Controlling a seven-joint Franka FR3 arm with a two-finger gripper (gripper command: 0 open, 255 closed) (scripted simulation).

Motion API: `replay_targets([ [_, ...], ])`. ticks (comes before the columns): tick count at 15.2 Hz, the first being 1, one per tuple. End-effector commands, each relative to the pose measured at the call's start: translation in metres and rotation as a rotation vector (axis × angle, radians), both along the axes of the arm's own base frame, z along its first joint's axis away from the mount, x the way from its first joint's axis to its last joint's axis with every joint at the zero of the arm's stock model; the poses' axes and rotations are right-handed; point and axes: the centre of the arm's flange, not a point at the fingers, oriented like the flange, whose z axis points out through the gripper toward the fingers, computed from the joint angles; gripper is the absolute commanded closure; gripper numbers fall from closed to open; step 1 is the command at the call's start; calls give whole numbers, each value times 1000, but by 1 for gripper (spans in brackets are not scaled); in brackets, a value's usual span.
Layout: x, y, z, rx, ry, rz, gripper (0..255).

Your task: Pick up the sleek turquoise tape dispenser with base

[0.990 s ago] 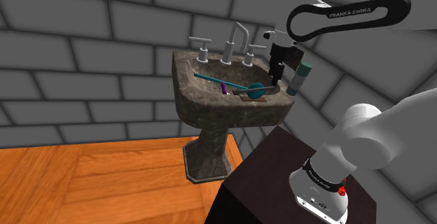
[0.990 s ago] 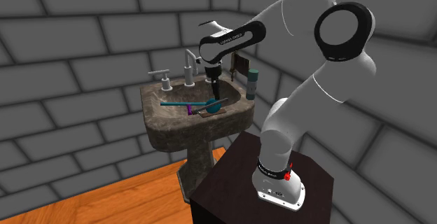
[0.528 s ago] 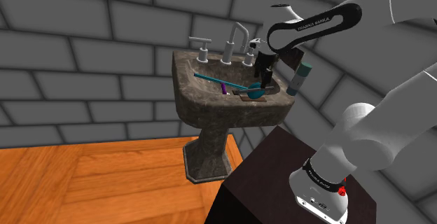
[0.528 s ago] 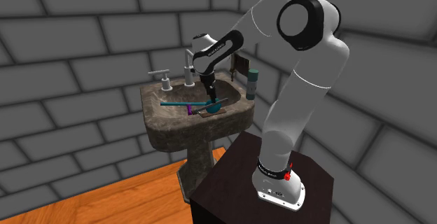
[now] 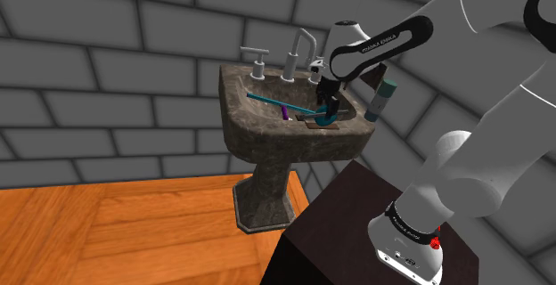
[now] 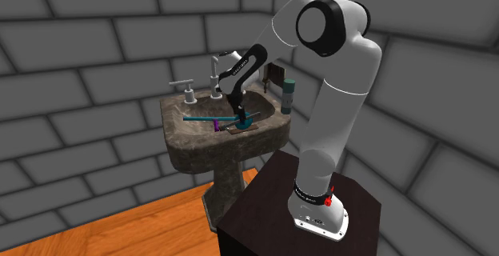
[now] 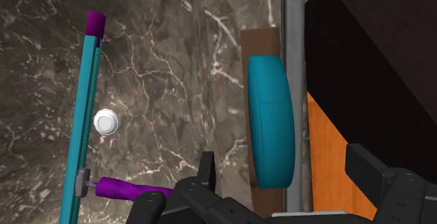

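The turquoise tape dispenser (image 7: 269, 121) is a rounded block on a brown base (image 7: 259, 40), lying on the dark marbled sink's front rim. My gripper (image 7: 280, 158) is down over the front rim, right over it, open. The two black fingers stand either side of the turquoise body and I see no contact. From the shoulder view, the gripper (image 5: 326, 105) hangs just above the dispenser (image 5: 328, 118) and hides part of it. The second exterior view has the gripper (image 6: 239, 114) on top of the dispenser (image 6: 245, 122).
A long teal rod with purple ends (image 7: 80, 110) lies across the basin beside the drain (image 7: 105, 122). Faucet and handles (image 5: 298, 56) stand at the back rim. A teal-capped bottle (image 5: 385, 98) stands on the rim's far corner. The dark stand (image 5: 347, 230) sits close by on the wooden floor.
The arm has swung in from above the sink's far rim and come down over the front rim, bringing the gripper over the dispenser. The dispenser has not moved.
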Motion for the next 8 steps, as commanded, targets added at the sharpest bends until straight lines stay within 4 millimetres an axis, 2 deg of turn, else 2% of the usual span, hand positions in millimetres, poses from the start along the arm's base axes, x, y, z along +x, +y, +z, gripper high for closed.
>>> replay_targets([
  [1,0,1,-9,0,-1,0,0],
  [2,0,1,-9,0,-1,0,0],
  [3,0,0,-8,0,-1,0,255],
  [8,0,0,-9,0,-1,0,255],
])
